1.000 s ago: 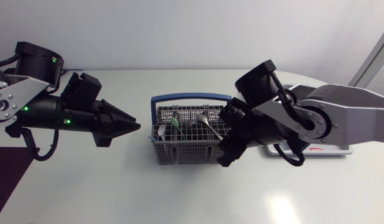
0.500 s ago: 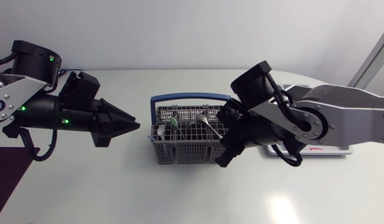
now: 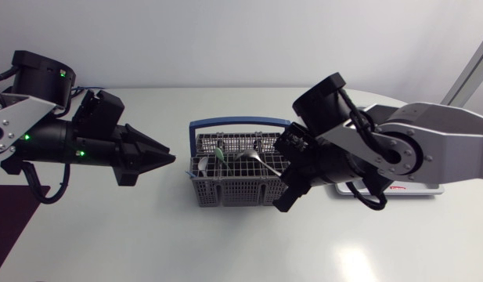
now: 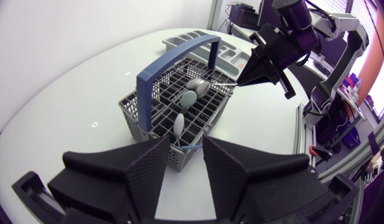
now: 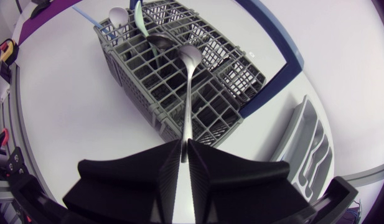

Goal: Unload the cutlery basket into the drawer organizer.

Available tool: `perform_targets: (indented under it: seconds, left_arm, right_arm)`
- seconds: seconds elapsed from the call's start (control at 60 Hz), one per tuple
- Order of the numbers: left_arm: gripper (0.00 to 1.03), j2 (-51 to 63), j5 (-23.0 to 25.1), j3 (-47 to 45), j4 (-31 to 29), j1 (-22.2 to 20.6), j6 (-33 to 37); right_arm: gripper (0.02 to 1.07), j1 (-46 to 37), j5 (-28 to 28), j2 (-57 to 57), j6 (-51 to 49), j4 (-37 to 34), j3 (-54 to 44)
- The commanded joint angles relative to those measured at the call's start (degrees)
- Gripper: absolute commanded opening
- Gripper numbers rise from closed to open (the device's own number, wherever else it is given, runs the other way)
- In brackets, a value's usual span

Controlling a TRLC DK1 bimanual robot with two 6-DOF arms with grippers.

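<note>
The grey cutlery basket (image 3: pixel 229 186) with a blue handle (image 3: pixel 239 123) stands mid-table. My right gripper (image 3: pixel 283 169) is at the basket's right end, shut on the handle of a metal spoon (image 5: pixel 188 59) whose bowl lies over the basket grid (image 5: pixel 179 81). A second metal spoon (image 5: pixel 160 42), a pale green spoon (image 3: pixel 219 154) and a white spoon (image 3: pixel 202 164) remain in the basket. Left of the basket hangs my left gripper (image 3: pixel 167 159), apart from it and open with nothing between its fingers (image 4: pixel 151 171). The grey drawer organizer (image 5: pixel 307 143) lies to the right of the basket, partly hidden under my right arm in the head view.
The basket's upright blue handle (image 4: pixel 173 59) arches over the compartments near the held spoon. Bare white table surrounds the basket in front and on the left. A dark purple mat (image 3: pixel 6 219) lies at the table's near left corner.
My right gripper's fingers have closed on the metal spoon's handle at the basket's right end. The left arm has hardly shifted.
</note>
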Motion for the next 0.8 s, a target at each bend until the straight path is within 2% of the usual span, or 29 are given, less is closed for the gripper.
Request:
perform_targets:
  seconds: [0.0, 0.25, 0.267, 0.3, 0.35, 0.45, 0.783]
  left_arm:
    - [0.39, -0.71, -0.14, -1.73, -0.45, -0.37, 0.35]
    - [0.39, -0.71, -0.23, -1.21, -0.81, -1.16, 0.26]
    - [0.39, -0.79, -0.23, -1.21, -0.81, -1.16, 0.26]
    - [0.39, -0.79, -0.32, -1.21, -0.81, -1.34, 0.26]
    - [0.39, -0.71, -0.41, -1.21, -0.89, -1.34, 0.26]
    - [0.39, -0.79, -0.5, -1.12, -0.98, -1.34, 0.26]
    - [0.39, -0.79, -0.76, -0.94, -1.07, -1.6, 0.26]
  right_arm:
    - [0.17, 0.76, 0.08, -1.71, 1.1, -0.9, -0.13]
    - [0.18, -0.03, 0.08, -1.53, 0.48, -0.81, 0.13]
    - [0.2, -0.03, 0.08, -1.45, 0.48, -0.81, 0.13]
    - [0.31, 0.06, 0.08, -1.36, 0.48, -0.81, 0.13]
    - [0.41, 0.06, 0.08, -1.18, 0.13, -0.81, 0.04]
    - [0.46, -0.03, 0.08, -0.65, -0.22, -0.81, 0.22]
    - [0.47, -0.82, 0.0, 0.75, -0.84, -0.73, -0.57]
